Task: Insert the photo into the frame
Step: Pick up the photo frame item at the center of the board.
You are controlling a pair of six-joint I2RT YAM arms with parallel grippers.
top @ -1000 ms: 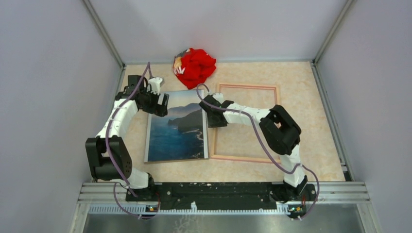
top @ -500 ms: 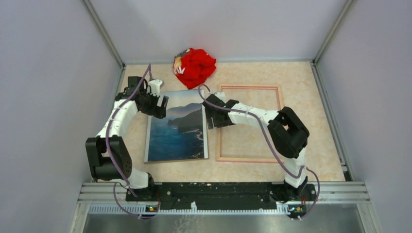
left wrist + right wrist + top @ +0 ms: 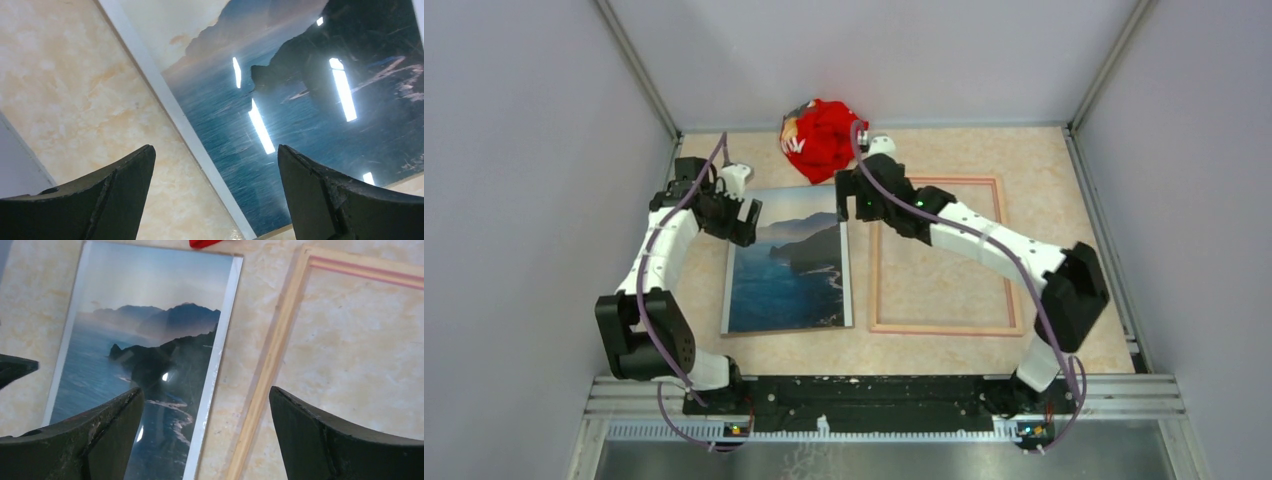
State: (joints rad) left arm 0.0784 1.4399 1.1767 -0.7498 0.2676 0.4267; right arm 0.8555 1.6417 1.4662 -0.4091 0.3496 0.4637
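Beige marbled tabletop [image 3: 1084, 180] carries a glossy rectangular seascape photo [image 3: 789, 265], thin light-wood frame [image 3: 875, 260] (lying flat) at its 3 o'clock; left claw [image 3: 742, 222] and right claw [image 3: 852, 205] gape apart.

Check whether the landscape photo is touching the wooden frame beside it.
Apart. In the right wrist view a strip of bare tabletop runs between the photo and the frame along their whole visible length.

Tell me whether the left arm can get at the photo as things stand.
Probably yes. The left arm has its open jaws above the photo's left side, straddling its white edge, with nothing between. The photo lies flat on the table, so lifting that edge may be harder.
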